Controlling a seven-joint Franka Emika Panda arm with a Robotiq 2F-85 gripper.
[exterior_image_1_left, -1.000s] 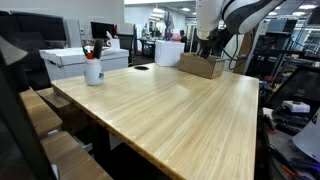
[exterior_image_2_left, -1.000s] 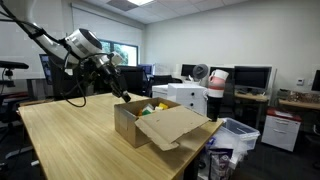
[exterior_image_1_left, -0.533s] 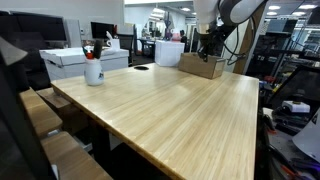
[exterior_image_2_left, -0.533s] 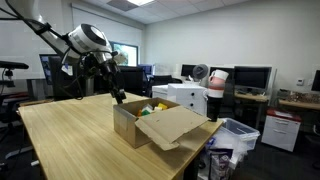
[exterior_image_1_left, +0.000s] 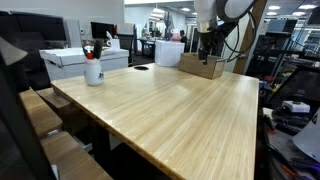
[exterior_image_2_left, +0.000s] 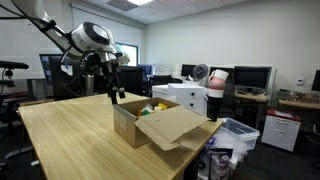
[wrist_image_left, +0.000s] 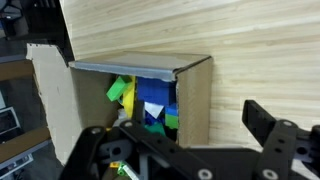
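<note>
Wrist view: end effector (wrist_image_left: 170, 125) hangs just above the cardboard box (wrist_image_left: 193, 100) on the desk (wrist_image_left: 200, 30), fingers (wrist_image_left: 272, 125) apart and empty, coloured pieces (wrist_image_left: 152, 106) inside the box; best kept astride the box's side wall, clear of its flap (wrist_image_left: 50, 100).

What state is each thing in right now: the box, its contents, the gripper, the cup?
Cardboard box: open, flaps spread, upright.
Coloured items: lying inside the box.
Gripper: open, empty, above the box.
White cup: upright on the table.
</note>
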